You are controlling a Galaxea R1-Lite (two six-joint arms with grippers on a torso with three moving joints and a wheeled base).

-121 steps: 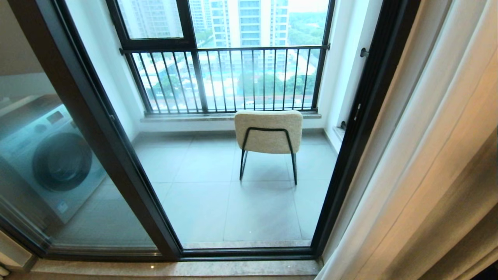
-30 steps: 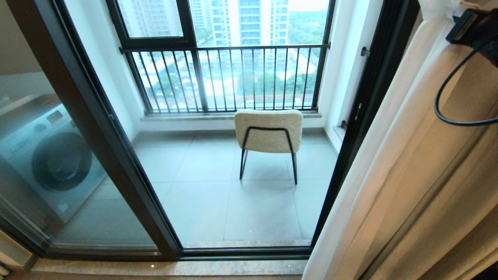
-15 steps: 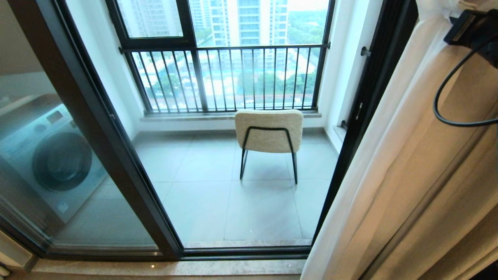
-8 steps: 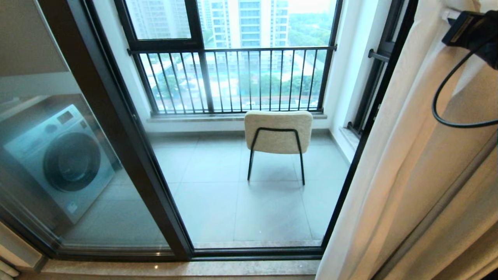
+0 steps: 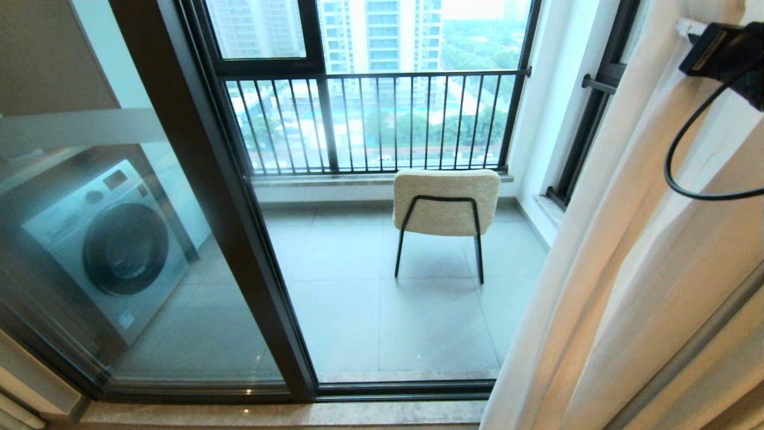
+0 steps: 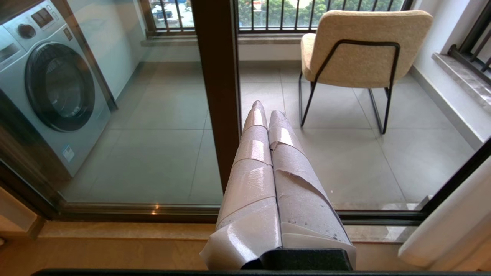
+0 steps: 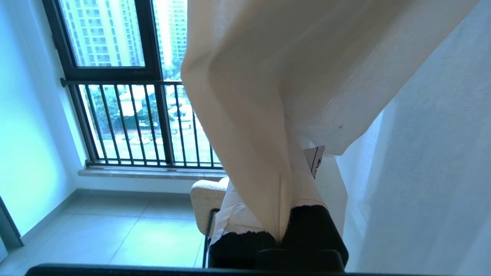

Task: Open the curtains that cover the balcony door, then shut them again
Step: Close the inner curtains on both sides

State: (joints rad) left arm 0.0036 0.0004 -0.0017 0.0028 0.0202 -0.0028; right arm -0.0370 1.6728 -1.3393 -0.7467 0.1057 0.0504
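The balcony door (image 5: 239, 239) has a dark frame, and its left glass panel carries a frosted band. At the right edge of the head view hang the white curtains (image 5: 597, 239), gathered in folds. My right arm's wrist camera (image 5: 716, 51) shows high up beside them, while the fingers are hidden there. In the right wrist view my right gripper (image 7: 280, 214) is shut on a fold of curtain (image 7: 249, 115) that drapes over its taped fingers. My left gripper (image 6: 266, 113) is parked low and shut on nothing. It points at the door's frame post (image 6: 218, 76).
A beige chair (image 5: 446, 203) stands on the balcony tiles before a black railing (image 5: 370, 119). A washing machine (image 5: 113, 245) sits behind the left glass. A stone threshold (image 5: 268, 412) runs under the door. A thicker tan drape (image 5: 716, 257) hangs right of the white fabric.
The whole scene has slid right in the head view, so the camera has moved left. The held curtain came along and now hides the door's right frame post.
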